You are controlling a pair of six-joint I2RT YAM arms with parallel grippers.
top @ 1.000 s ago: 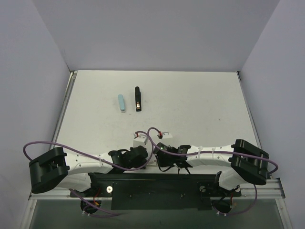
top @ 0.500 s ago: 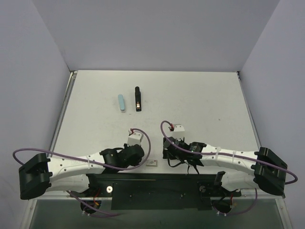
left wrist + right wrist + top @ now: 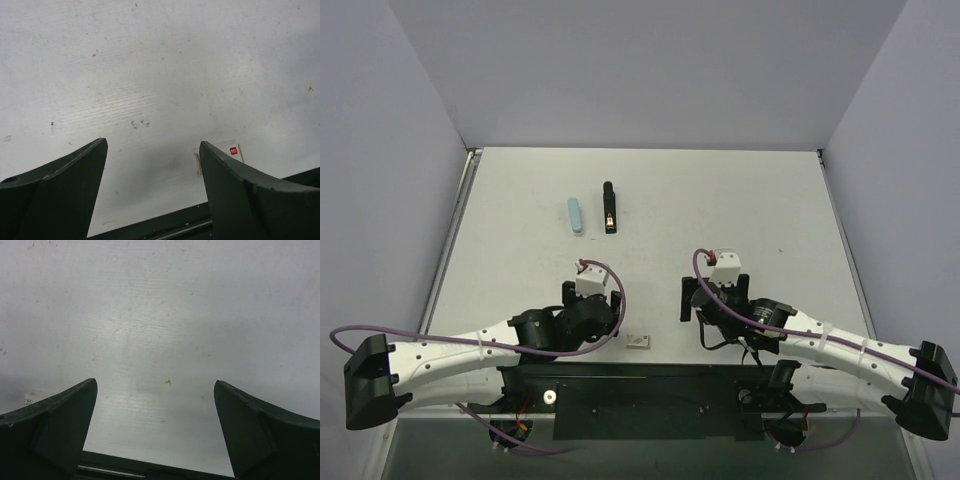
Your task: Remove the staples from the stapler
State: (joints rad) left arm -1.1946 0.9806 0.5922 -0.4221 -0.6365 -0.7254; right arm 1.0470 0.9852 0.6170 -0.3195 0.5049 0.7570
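Note:
The stapler [image 3: 609, 207], slim and black with a pale strip inside, lies on the far part of the table [image 3: 740, 210]. No staples show. My left gripper [image 3: 592, 305] hovers low near the table's front edge, well short of the stapler. In the left wrist view its jaws [image 3: 152, 141] stand wide open over bare table. My right gripper [image 3: 718, 300] sits to the right of it, farther from the stapler. The right wrist view shows it [image 3: 155, 381] open, with nothing between the fingers.
A pale blue bar [image 3: 577, 216] lies just left of the stapler. A small white box with a red label [image 3: 639, 341] sits by the front edge, partly behind my left gripper's right finger [image 3: 227, 152]. A black mounting bar [image 3: 640, 385] runs along the near edge.
Both arms have unfolded from the middle, their elbows swinging outward and the wrists moving forward and apart. Both grippers went from shut to open. The white box came into view.

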